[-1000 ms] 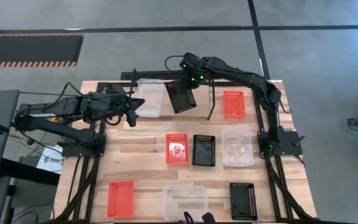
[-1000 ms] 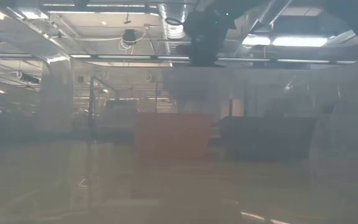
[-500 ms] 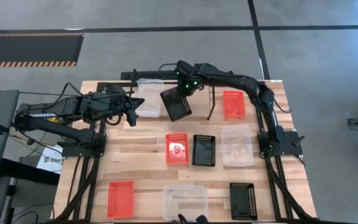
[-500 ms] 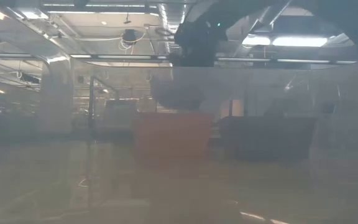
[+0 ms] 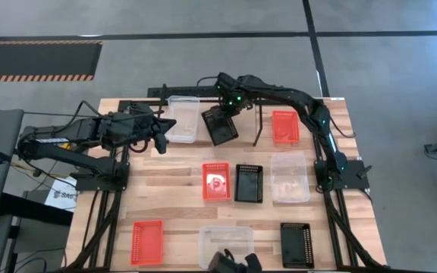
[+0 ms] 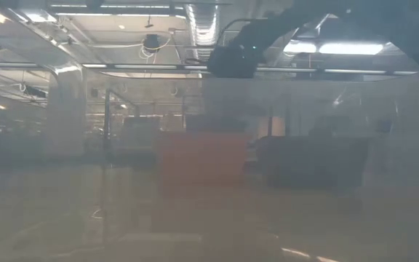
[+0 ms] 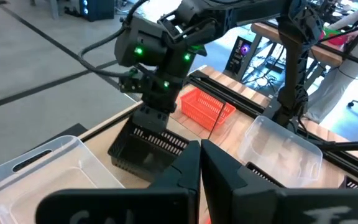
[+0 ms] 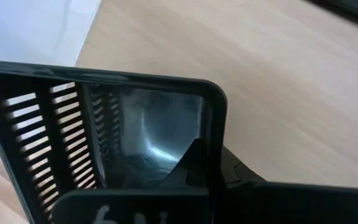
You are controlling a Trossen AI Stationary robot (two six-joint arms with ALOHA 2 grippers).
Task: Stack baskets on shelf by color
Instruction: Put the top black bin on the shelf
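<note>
From above, the right gripper (image 5: 224, 114) has its jaws clamped on the rim of a black basket (image 5: 222, 127), at the middle of the shelf (image 5: 258, 123), beside the clear basket (image 5: 182, 119); an orange basket (image 5: 284, 126) sits at the shelf's other end. The left gripper (image 5: 160, 139), jaws together and empty, waits near the clear basket.

The left wrist view shows the black basket (image 7: 148, 149) tilted and empty under the right gripper (image 7: 153, 115).

The right wrist view shows that rim (image 8: 104, 84) over the shelf's board.

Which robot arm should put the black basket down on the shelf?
The right one. Its pincer already grips the black basket over the shelf, between the clear and orange baskets. The left pincer waits shut, holding nothing.
</note>
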